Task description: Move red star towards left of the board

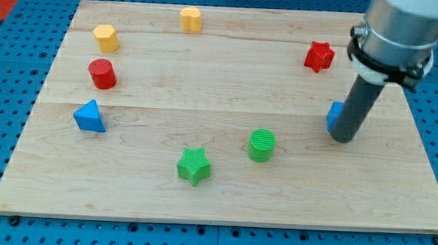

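The red star [319,56] lies near the view's top right of the wooden board [215,190]. My tip [342,138] rests on the board below and to the right of the star, well apart from it. The rod stands right against a blue block [334,116], which it partly hides, so its shape cannot be made out.
A green cylinder [261,145] and a green star [194,166] lie at the bottom middle. A blue triangle [89,116], a red cylinder [101,73] and a yellow hexagon [105,38] stand at the left. Another yellow block [190,19] sits at the top.
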`<state>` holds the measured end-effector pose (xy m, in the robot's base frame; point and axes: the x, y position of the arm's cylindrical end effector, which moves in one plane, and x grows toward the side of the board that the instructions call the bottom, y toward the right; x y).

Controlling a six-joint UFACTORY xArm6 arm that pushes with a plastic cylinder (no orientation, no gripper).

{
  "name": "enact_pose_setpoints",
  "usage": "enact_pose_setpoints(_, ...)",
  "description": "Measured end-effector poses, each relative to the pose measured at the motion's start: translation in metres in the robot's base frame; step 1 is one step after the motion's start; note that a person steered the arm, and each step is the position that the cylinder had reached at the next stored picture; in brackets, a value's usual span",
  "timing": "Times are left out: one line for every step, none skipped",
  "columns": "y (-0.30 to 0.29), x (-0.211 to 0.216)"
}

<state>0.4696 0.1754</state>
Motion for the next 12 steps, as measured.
enact_pose_setpoints(-0.004, -0.010)
enact_pose_setpoints(0.038, 0.012)
enact_pose_setpoints(0.058, -0.005)
enact_pose_setpoints(0.037, -0.027)
enact_pose_setpoints(0.014, -0.030)
enact_pose_setpoints(0.018, -0.030)
enact_pose_setpoints(0.021, -0.030)
enact_pose_setpoints(0.023, -0.032)
enact_pose_setpoints(0.023, -0.032)
enact_pose_setpoints(0.023, -0.033)
enact_pose_setpoints(0.024, -0.033)
enact_pose_setpoints(0.024, -0.033)
